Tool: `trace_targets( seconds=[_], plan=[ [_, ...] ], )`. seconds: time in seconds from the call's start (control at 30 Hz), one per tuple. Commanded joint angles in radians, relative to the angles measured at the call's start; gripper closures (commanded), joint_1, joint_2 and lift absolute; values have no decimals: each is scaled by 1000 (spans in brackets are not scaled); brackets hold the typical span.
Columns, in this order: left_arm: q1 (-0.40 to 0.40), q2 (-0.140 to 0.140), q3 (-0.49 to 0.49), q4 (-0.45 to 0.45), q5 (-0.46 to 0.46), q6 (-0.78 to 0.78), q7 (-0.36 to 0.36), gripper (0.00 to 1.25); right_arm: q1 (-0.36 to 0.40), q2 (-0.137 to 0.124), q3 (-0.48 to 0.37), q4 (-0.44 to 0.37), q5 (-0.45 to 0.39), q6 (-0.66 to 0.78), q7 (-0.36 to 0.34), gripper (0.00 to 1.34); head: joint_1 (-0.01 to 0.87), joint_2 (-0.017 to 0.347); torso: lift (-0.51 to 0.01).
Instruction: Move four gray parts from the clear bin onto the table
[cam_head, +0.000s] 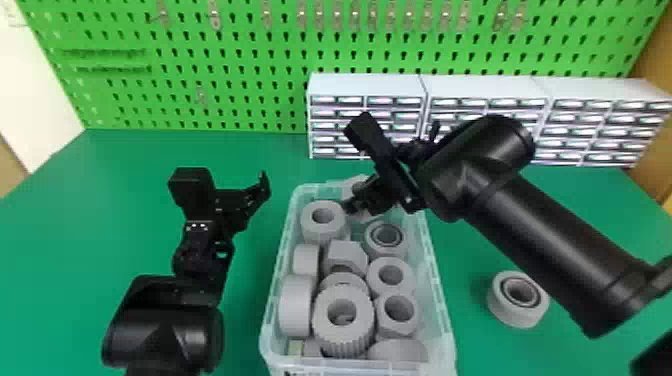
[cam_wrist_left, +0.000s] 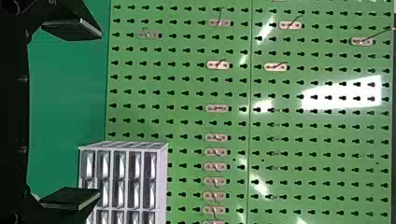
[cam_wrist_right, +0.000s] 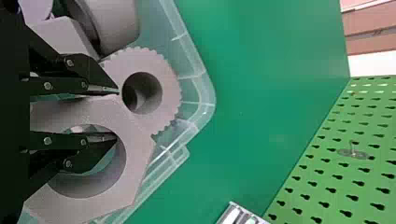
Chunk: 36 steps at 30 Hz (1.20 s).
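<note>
At the far end of the clear bin (cam_head: 439, 300), my right gripper (cam_head: 356, 204) holds a large gray hex nut (cam_head: 356, 184) by its wall. In the right wrist view, one finger of the right gripper (cam_wrist_right: 117, 114) lies along the outer side of the hex nut (cam_wrist_right: 138, 154), the other in its hole. Beside the nut is a gray gear (cam_wrist_right: 170, 88). More gray parts (cam_head: 391, 275) fill the bin. One gray ring part (cam_head: 505, 312) lies on the table right of the bin. Left of the bin, my left gripper (cam_head: 231, 186) is open; the left wrist view shows its fingers (cam_wrist_left: 72, 29) wide apart.
Small white drawer cabinets (cam_head: 367, 85) stand at the back of the green table (cam_head: 125, 200), before a green pegboard (cam_head: 250, 70) with hooks. My right forearm extends above the table on the bin's right side.
</note>
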<state>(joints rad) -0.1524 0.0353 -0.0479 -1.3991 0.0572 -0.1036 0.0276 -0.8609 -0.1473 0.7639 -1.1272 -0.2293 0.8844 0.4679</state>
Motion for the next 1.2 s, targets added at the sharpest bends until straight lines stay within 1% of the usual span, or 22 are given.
trace_targets(
  seconds=[0.0, 0.13, 0.53, 0.8, 1.07, 1.17],
  plan=[
    [4, 2, 5, 0, 1, -1, 0, 99, 5, -1, -28, -34, 7, 21, 0, 1033, 693, 72, -52],
    [10, 2, 13, 0, 1, -7, 0, 99, 5, -3, -41, -54, 27, 39, 0, 1033, 693, 72, -52],
    [14, 6, 14, 0, 3, -8, 0, 99, 31, -8, -141, -120, 62, 54, 0, 1033, 693, 72, -52],
    [16, 6, 11, -1, 3, -8, 0, 99, 62, -8, -244, -146, 81, 61, -3, 1033, 693, 72, -52],
    [17, 6, 10, 0, 3, -8, 0, 99, 91, -8, -322, -172, 76, 64, -35, 1033, 693, 72, -52],
    [19, 6, 11, 0, 3, -8, 0, 99, 105, -6, -354, -186, 47, 68, -69, 1035, 693, 72, -52]
  ],
)
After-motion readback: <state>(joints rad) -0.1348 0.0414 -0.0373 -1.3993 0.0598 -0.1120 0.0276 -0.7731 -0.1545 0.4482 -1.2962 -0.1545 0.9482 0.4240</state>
